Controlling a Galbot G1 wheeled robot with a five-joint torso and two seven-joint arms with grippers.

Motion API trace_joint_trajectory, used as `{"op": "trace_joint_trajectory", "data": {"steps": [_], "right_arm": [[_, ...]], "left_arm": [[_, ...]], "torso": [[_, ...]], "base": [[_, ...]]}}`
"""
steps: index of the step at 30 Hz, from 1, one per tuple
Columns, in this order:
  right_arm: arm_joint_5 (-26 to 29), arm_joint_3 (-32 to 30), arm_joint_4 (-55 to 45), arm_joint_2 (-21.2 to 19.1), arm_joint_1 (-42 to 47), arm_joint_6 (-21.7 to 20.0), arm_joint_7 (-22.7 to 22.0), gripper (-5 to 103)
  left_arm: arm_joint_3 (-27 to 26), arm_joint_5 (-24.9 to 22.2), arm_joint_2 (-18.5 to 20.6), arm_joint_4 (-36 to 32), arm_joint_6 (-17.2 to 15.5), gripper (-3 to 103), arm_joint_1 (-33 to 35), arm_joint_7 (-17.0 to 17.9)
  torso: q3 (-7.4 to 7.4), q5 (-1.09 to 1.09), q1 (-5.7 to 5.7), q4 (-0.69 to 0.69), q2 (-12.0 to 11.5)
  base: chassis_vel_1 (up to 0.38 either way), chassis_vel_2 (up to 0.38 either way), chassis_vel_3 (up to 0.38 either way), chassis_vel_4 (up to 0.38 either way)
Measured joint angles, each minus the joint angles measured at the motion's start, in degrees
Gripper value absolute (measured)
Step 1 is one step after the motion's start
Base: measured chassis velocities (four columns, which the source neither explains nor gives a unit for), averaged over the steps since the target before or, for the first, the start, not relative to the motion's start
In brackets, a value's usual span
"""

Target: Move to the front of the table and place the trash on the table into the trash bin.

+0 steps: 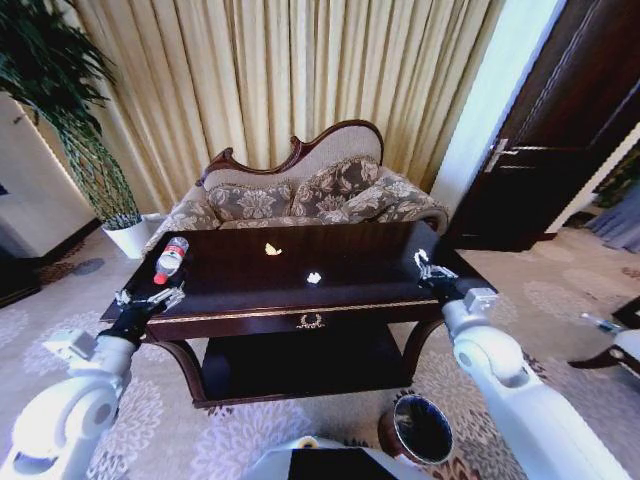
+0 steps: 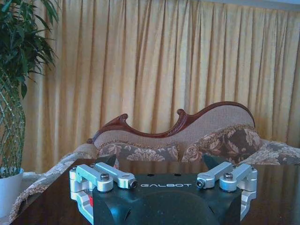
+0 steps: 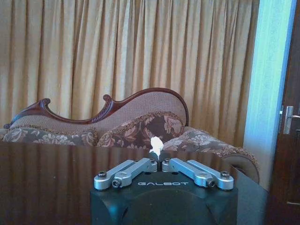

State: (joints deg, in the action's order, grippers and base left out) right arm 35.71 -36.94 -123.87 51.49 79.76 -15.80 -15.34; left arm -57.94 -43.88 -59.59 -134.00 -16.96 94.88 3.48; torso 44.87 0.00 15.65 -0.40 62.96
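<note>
The robot stands in front of the large, dark, glossy mahogany desk (image 1: 360,262) with gold trim, so the approach looks done.

The right end effector (image 1: 428,266) hovers over the desk's right end. In the right wrist view (image 3: 160,164) its fingers are drawn together, pinching a small white crumpled paper scrap (image 3: 156,145) at their tips. The left end effector (image 1: 150,297) hangs at the desk's left front corner. In the left wrist view (image 2: 161,166) its fingers are spread wide and hold nothing.

Two pieces of trash lie on the desktop: a yellow-orange crumpled paper scrap (image 1: 272,249) toward the back middle, and another white crumpled scrap (image 1: 314,278) nearer the front, well apart from both end effectors. A clear plastic bottle with a red cap (image 1: 171,260) lies near the left end.

The small round dark brown bin with a black liner (image 1: 421,430) stands on the carpet below the desk's front right; nothing can be made out inside it.

By my judgement the task is at an early stage: one scrap is gripped but not yet binned, and two remain to collect.
</note>
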Motion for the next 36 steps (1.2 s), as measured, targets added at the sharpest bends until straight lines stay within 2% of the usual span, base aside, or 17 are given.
{"op": "trace_joint_trajectory", "data": {"steps": [6, 15, 18, 28, 32, 36], "right_arm": [[0.7, -2.0, -1.5, -0.5, 2.6, -0.4, -0.4, 0], [0.4, -3.4, -4.1, 1.4, 5.9, -1.2, -0.2, 0], [-0.6, -2.1, -3.8, 3.4, 5.0, -1.4, 0.1, 0], [-6.4, 0.5, -2.3, 10.2, 5.6, 0.3, 2.7, 0], [-6.5, 0.0, -2.4, 10.4, 6.3, 0.5, 2.8, 0], [-5.7, -1.3, -3.6, 8.6, 6.7, 0.3, 2.7, 0]], "left_arm": [[-0.2, -0.2, 0.4, -0.7, -0.1, 100, 1.0, 0.7], [0.3, 1.3, -0.4, -2.2, -0.4, 100, 0.6, 1.0], [1.4, 3.6, -1.2, -1.5, -0.5, 100, -0.5, 0.4], [1.3, 5.6, -1.9, -0.7, -0.1, 100, -1.0, -0.3], [1.8, 5.9, -2.0, -0.5, -0.1, 100, -1.4, -0.4], [1.9, 6.0, -2.2, -0.2, -0.3, 100, -1.5, -1.1]], "torso": [[0.0, 0.0, 0.0, 0.0, 0.0], [0.0, 0.0, 0.0, 0.0, 0.0], [0.0, -0.02, 0.0, -0.01, 0.0], [0.0, 0.0, 0.0, 0.0, 0.0], [0.0, 0.0, 0.0, -0.01, 0.0], [0.0, 0.0, 0.0, -0.01, 0.0]], "base": [[0.0, 0.0, 0.0, 0.0], [0.0, 0.0, 0.0, 0.0], [0.0, 0.0, 0.0, 0.0], [0.0, 0.0, 0.0, 0.0], [0.0, 0.0, 0.0, 0.0], [0.0, 0.0, 0.0, 0.0]]}}
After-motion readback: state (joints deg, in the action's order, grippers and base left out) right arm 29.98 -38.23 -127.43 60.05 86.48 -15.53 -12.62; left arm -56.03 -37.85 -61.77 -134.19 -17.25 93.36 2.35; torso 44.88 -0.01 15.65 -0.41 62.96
